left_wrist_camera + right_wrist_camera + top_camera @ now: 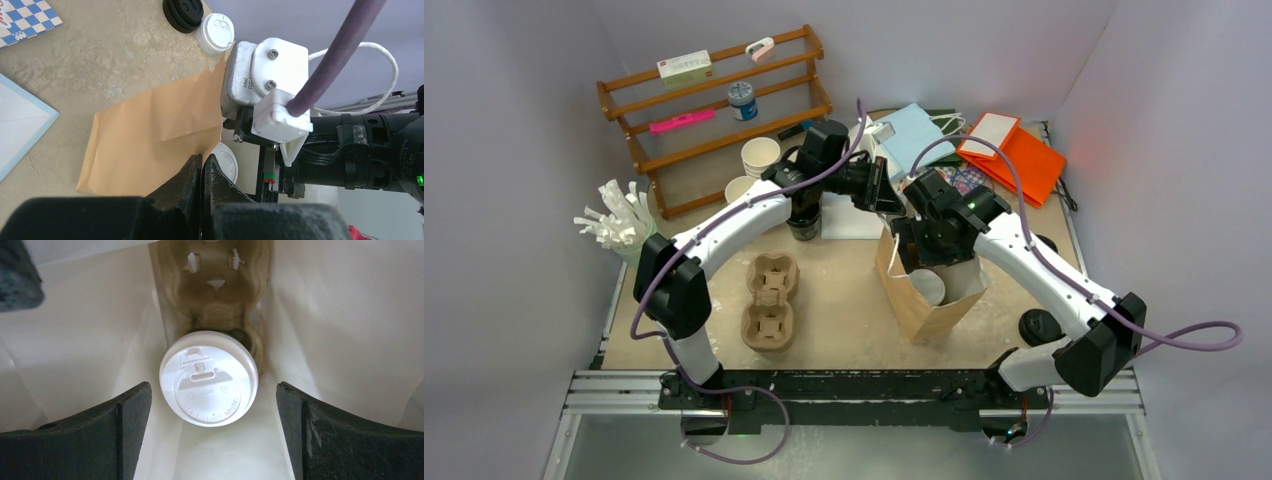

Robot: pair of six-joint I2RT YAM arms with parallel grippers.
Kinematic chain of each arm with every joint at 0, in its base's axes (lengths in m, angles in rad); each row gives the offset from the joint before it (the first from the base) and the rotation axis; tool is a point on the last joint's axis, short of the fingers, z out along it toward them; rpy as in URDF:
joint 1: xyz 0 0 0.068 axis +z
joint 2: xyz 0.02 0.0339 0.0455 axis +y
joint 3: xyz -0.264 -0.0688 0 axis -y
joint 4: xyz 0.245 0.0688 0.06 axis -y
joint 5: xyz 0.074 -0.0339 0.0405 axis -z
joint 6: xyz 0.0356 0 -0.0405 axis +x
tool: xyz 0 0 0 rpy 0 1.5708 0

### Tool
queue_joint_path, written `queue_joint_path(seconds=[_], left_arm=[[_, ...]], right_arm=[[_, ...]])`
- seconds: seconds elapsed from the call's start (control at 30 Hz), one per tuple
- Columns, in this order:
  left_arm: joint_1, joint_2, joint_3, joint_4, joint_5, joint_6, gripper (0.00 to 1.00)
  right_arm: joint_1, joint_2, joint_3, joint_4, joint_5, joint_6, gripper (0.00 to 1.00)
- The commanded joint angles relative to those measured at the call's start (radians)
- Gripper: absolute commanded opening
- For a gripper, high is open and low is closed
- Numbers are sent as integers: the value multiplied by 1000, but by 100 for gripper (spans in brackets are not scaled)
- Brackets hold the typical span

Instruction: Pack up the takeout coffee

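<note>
A kraft paper bag (929, 305) stands open at the middle of the table. Inside it a takeout coffee cup with a white lid (208, 377) sits in one pocket of a pulp tray (215, 285); the lid (927, 287) also shows from above. My right gripper (213, 390) hangs open over the bag's mouth, its fingers (125, 415) well apart on either side of the lid and not touching it. My left gripper (202, 161) is shut on the bag's upper edge (210, 125) at the far side, holding it.
A second pulp tray (769, 300) lies left of the bag. Behind are a wooden rack (714, 110), white paper cups (760, 155), a blue sheet (919, 135) and an orange folder (1014, 150). White cutlery (619, 220) stands at the left. A white lid (215, 34) and black lids (182, 14) lie right of the bag.
</note>
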Motion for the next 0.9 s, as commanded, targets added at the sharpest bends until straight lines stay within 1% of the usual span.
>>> queue_joint_path(seconds=[0.0,0.1,0.27,0.5,0.77,0.87], left_arm=[[0,-33,41,-6,13,31,0],[2,-41,32,-8,6,36,0],[7,-44,20,7,2,36,0],[7,-27,28,24,-10,25,0],[7,16,77,-6,-71,42,0],[8,29,86,-1,-91,42,0]], right_arm=[[2,5,-13,7,39,-41,97],[3,0,-25,22,13,-31,96],[5,-10,-57,48,9,-25,91],[5,-34,97,38,11,-28,89],[3,-101,260,-53,8,-21,81],[3,-90,329,-79,82,-47,79]])
